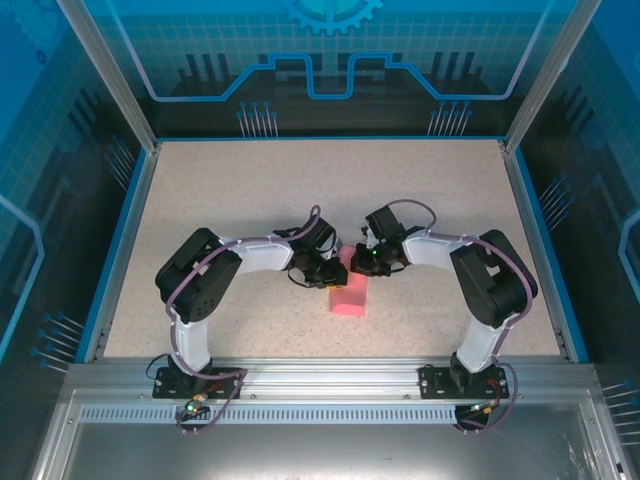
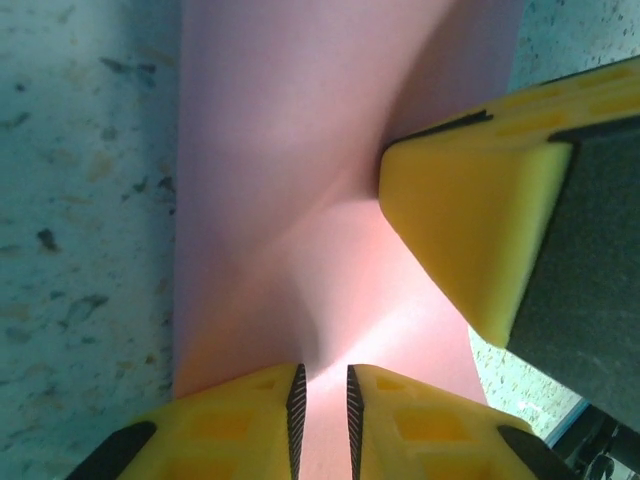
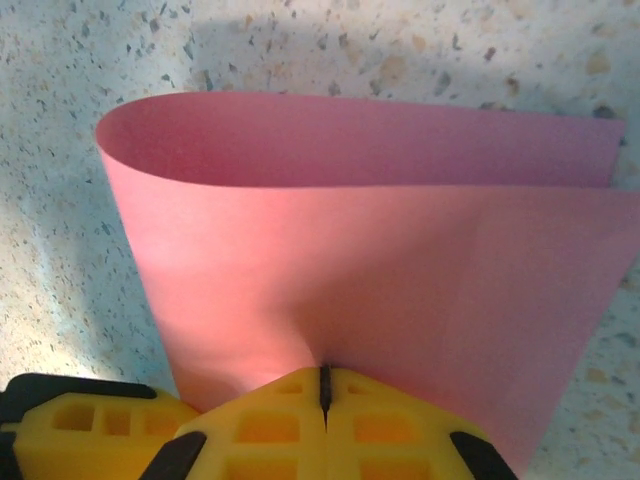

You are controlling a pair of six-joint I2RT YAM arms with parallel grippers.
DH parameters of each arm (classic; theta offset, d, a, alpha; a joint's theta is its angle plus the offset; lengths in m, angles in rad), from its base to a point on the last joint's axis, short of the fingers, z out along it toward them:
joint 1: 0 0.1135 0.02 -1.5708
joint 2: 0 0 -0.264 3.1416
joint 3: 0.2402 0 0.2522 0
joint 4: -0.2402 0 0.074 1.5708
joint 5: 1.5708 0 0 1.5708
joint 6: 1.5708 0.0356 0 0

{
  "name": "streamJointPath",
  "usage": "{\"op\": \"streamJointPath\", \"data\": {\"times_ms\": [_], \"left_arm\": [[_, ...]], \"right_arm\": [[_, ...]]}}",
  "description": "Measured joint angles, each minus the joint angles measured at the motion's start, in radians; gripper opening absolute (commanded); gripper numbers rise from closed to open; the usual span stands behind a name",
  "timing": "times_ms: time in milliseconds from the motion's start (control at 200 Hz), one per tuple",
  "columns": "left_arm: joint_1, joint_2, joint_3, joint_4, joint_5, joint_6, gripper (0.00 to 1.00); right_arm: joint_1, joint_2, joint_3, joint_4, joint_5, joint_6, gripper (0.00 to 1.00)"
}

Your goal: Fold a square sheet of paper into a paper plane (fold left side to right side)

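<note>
The square sheet of paper (image 1: pixel 349 292) is pink-red and lies doubled over at the table's middle, as a narrow rectangle in the top view. In the right wrist view the sheet (image 3: pixel 380 280) curls in a loose loop, rounded at the left with no sharp crease. My right gripper (image 3: pixel 323 388) is shut on the upper layer. My left gripper (image 2: pixel 322 405) stands on the paper (image 2: pixel 290 200) with its jaws a narrow gap apart, pink showing between them. The right gripper's yellow finger (image 2: pixel 470 230) is close beside it. Both grippers meet over the sheet's middle, left (image 1: pixel 325 272) and right (image 1: pixel 362 262).
The speckled beige table (image 1: pixel 220 200) is bordered by a blue rim and glass walls. Both arm bases (image 1: pixel 195 375) sit on the metal rail at the near edge. Free tabletop surrounds the paper on all sides.
</note>
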Motion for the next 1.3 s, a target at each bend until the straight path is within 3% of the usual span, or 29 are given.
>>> {"op": "streamJointPath", "data": {"times_ms": [305, 700, 1301], "left_arm": [[-0.005, -0.097, -0.007, -0.032, -0.013, 0.000, 0.22], [-0.031, -0.051, -0.016, -0.028, -0.013, 0.000, 0.22], [-0.086, -0.123, -0.185, 0.075, -0.023, -0.002, 0.19]], "right_arm": [[0.000, 0.002, 0.002, -0.002, 0.000, 0.000, 0.00], [0.000, 0.002, 0.002, -0.002, 0.000, 0.000, 0.00], [0.011, 0.002, 0.005, -0.027, -0.011, 0.000, 0.00]]}}
